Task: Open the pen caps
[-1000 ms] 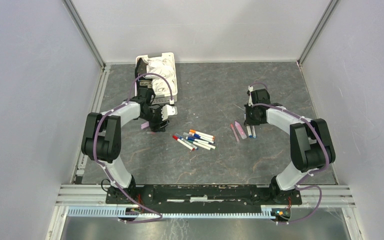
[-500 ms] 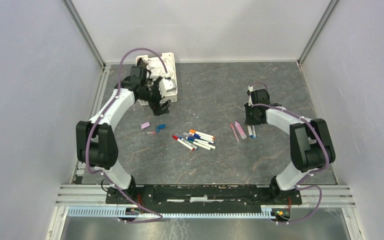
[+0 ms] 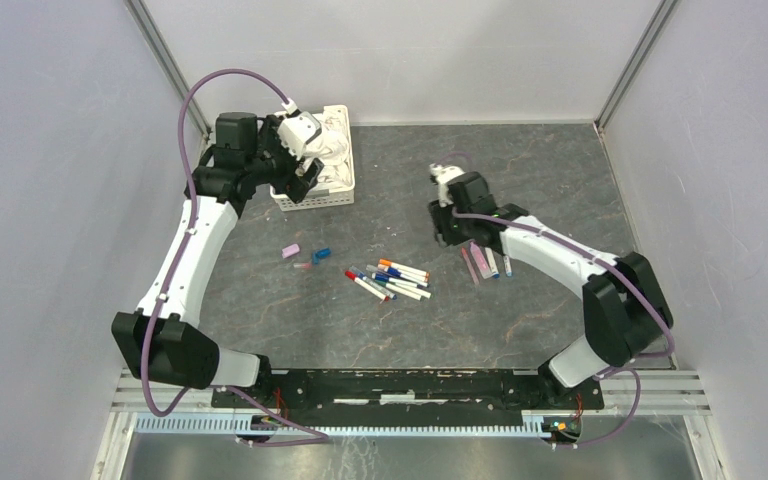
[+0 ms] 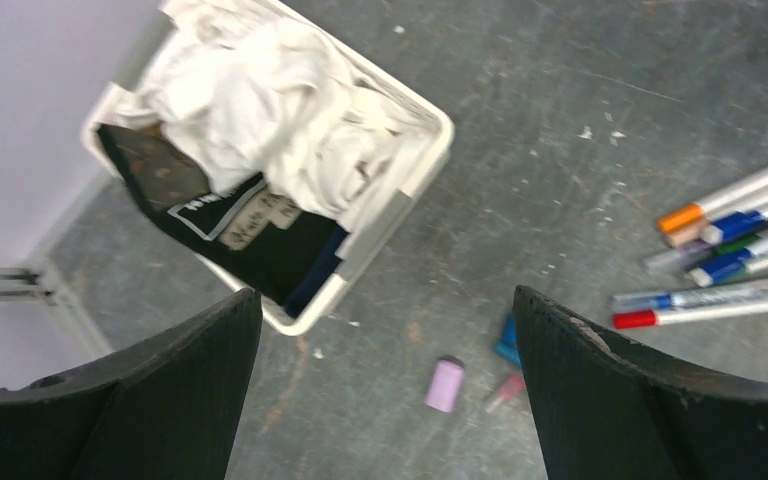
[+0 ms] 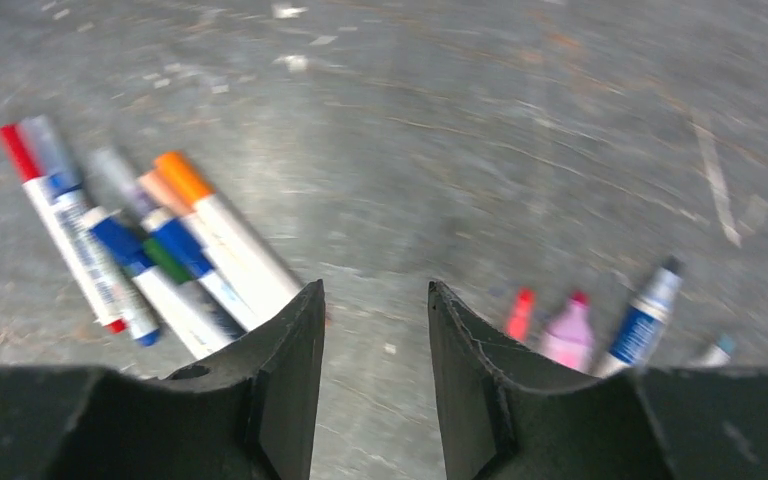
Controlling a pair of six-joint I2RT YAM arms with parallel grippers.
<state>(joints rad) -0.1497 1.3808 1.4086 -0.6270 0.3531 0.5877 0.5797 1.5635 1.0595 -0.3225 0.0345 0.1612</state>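
Observation:
Several capped pens lie in a cluster mid-table, white barrels with red, blue, green and orange caps; they show in the left wrist view and the right wrist view. Three loose pen caps lie left of them: purple, blue and a small pink-red one; in the left wrist view they are purple, blue and pink-red. My left gripper is open and empty, raised by the basket. My right gripper is open and empty, low between the cluster and the uncapped pens.
A white slotted basket with white and dark cloth stands at the back left, just under my left wrist. Grey enclosure walls and aluminium rails bound the table on all sides.
My left arm has risen and swung back-left from the caps to the basket, leaving the caps on the table. My right gripper has moved left from the uncapped pens toward the cluster.

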